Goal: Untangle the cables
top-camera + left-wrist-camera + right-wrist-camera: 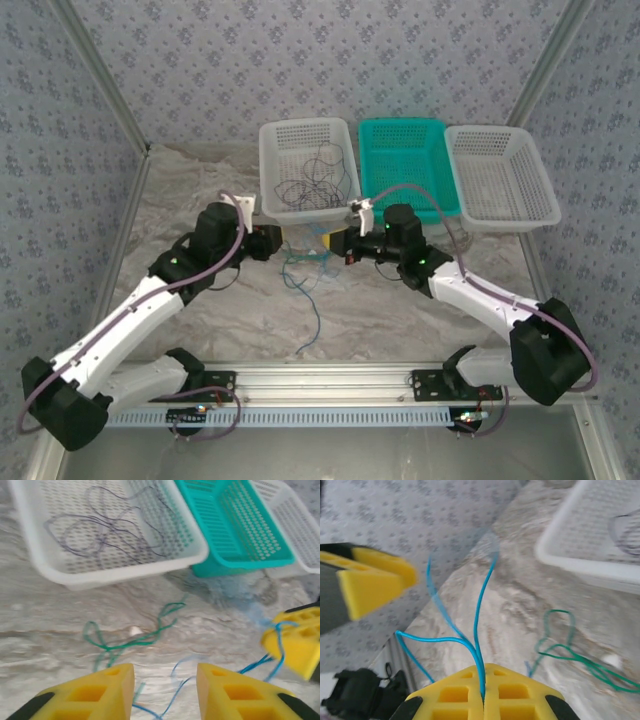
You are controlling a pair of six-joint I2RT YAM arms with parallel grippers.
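Pinches one blue cable [475, 630] in the closed right gripper [483, 672], seen from its wrist. Holds the left gripper [165, 680] parted, grasping nothing, near one green cable [150, 638] on the table [50, 630]. From above, three baskets: dark cables [318, 178] in the left white basket [268, 170], one teal basket [400, 125], one right white basket [500, 218].

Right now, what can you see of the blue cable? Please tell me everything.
The blue cable is a very thin, bright, flexible wire. The right gripper is shut on it, its yellow jaws pressed together. Beyond the grip its strands loop up in the air, and one bends sideways. From above, a loose end trails over the table toward its near edge.
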